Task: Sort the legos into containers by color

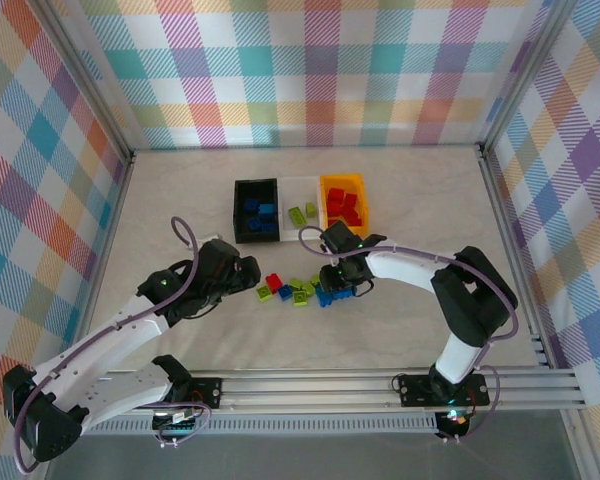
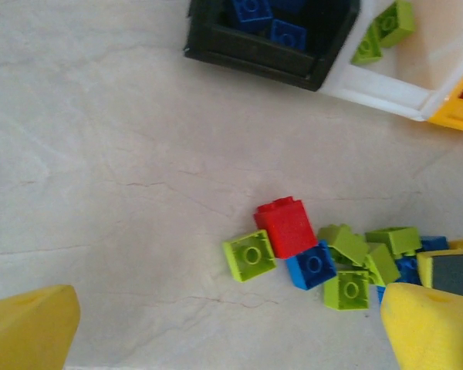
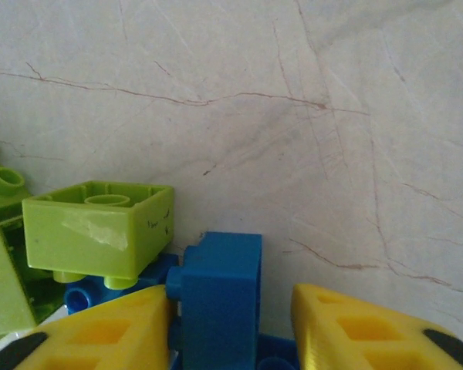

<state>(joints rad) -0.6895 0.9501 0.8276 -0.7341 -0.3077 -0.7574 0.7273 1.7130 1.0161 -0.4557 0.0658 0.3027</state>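
A loose pile of legos [image 1: 298, 290] in red, blue and lime lies on the table in front of the containers. The black bin [image 1: 238, 212] holds blue bricks, the clear bin [image 1: 300, 184] lime ones, the orange bin [image 1: 342, 180] red ones. My right gripper [image 1: 338, 286] is down at the pile's right end. In its wrist view the right gripper [image 3: 231, 308] straddles an upright blue brick [image 3: 220, 270]; the left finger touches its studs, and a gap remains at the right finger. My left gripper [image 1: 242, 272] hovers wide open left of the pile, beside a red brick [image 2: 287, 226] and a lime brick [image 2: 249, 255].
A lime brick [image 3: 100, 227] leans on other bricks just left of the right gripper. Bare table lies to the left of the pile and along the front. Checked walls enclose the table on three sides, with a metal rail [image 1: 310, 385] at the near edge.
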